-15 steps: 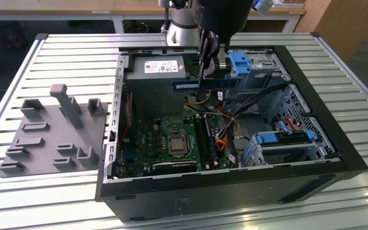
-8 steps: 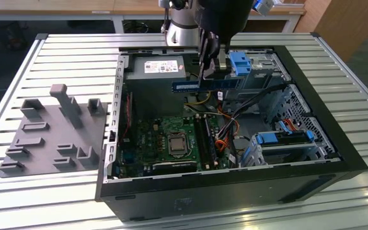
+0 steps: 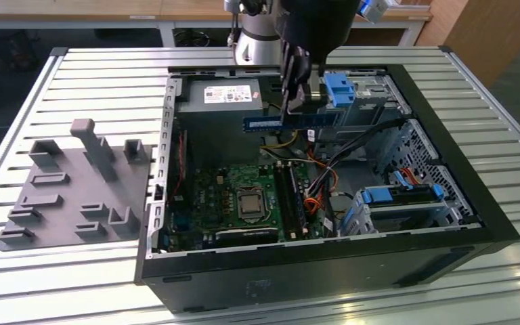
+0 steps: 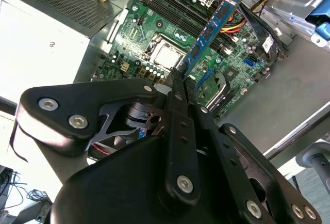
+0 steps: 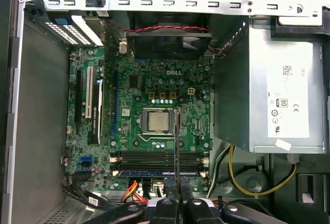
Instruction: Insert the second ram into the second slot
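- Black hand (image 4: 178, 78) clenched on the middle of the second ram (image 4: 212, 29), held clear above the open case (image 3: 332, 274).
- Farther down, one blue stick (image 5: 154, 172) sits among the motherboard (image 5: 154, 87) slots (image 5: 154, 159); the rest lie unfilled, insertion remaining.

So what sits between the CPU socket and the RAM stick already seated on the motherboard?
Empty black memory slots, in the first wrist view; the second ram, held edge-on by the gripper, crosses over them.

Holds the second ram (image 4: 212, 28) by the middle in the claw (image 4: 178, 78), closed flat on it. Holds the blue stick crosswise in the claw, over the green motherboard (image 4: 135, 34). CPU socket (image 4: 167, 56) just past the claw's tip, memory slots (image 4: 175, 10) farther out.
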You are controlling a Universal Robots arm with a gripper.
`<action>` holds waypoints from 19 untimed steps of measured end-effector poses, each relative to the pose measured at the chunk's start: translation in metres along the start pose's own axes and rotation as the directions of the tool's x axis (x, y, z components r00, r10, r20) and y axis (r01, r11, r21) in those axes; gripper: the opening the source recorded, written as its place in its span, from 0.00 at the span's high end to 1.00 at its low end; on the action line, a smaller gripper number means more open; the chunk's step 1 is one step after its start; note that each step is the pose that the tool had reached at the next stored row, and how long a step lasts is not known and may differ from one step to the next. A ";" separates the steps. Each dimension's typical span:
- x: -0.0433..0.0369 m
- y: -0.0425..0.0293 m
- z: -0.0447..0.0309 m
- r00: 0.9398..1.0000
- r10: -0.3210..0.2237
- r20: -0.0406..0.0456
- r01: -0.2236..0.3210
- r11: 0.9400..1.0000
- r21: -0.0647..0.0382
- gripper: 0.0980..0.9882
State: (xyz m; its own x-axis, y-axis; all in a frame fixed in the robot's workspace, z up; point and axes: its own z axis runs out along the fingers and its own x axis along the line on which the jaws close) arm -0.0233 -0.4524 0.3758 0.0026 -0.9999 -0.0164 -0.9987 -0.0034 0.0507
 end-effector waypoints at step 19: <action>0.0034 0.0000 0.0000 0.998 -0.067 -0.004 0.067 0.998 -0.001 0.96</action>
State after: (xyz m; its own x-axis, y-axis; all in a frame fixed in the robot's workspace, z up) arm -0.0232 -0.4558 0.3758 0.0700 -0.9974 -0.0162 -0.9962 -0.0707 0.0508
